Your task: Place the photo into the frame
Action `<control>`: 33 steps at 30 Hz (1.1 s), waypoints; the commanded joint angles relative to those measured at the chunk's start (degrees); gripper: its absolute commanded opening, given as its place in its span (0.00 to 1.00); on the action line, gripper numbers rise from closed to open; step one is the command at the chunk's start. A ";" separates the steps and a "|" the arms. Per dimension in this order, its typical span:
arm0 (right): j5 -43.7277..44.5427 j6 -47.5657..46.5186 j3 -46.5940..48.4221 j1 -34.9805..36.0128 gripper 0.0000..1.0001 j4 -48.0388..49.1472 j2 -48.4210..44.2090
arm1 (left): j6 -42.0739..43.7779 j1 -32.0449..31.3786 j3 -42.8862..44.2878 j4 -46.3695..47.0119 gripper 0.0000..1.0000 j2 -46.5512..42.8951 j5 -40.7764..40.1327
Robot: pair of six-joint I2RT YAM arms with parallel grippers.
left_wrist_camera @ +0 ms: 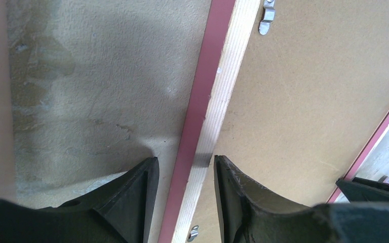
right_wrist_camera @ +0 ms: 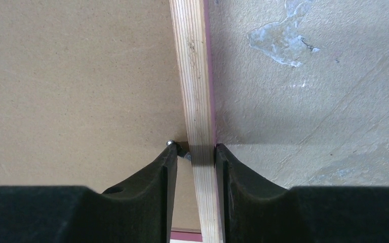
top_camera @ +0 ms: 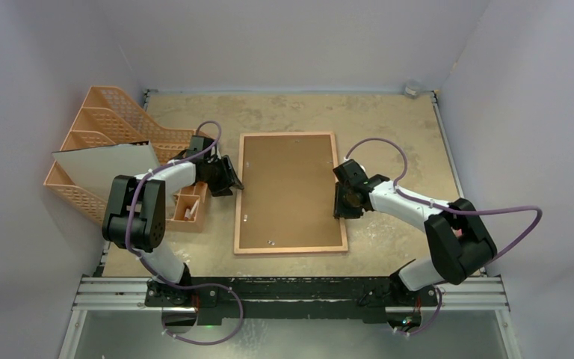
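Observation:
The frame (top_camera: 290, 249) lies face down in the middle of the table, its tan wood rim (left_wrist_camera: 218, 101) up and pink on the rim's sides, with a brown backing board (top_camera: 288, 187) inside it. My left gripper (top_camera: 233, 182) stands open astride the frame's left rim (left_wrist_camera: 186, 164), touching neither side. My right gripper (top_camera: 338, 200) straddles the right rim (right_wrist_camera: 196, 152): its outer finger (right_wrist_camera: 233, 177) lies against the rim's outer side. Its inner finger (right_wrist_camera: 157, 177) stands off the rim, tip at a metal clip (right_wrist_camera: 182, 151). The photo is not in view.
An orange file rack (top_camera: 108, 112) stands at the far left with a greyish-white sheet (top_camera: 105, 161) leaning on it. A small orange box (top_camera: 188, 209) sits between the rack and the frame. A small object (top_camera: 412, 88) rests in the back right corner.

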 commanded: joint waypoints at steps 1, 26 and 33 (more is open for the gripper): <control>-1.57 -1.40 -0.04 0.24 0.33 -2.89 0.77 | 1.79 -0.12 -1.67 -0.09 0.47 1.72 -1.08; 6.45 5.20 7.39 0.25 0.67 -1.22 -8.91 | 1.21 -0.11 -0.93 -0.83 0.52 0.39 -0.59; -5.40 4.77 7.80 0.24 0.60 11.91 -5.11 | 2.52 -0.06 -2.43 -2.45 0.46 -0.42 0.74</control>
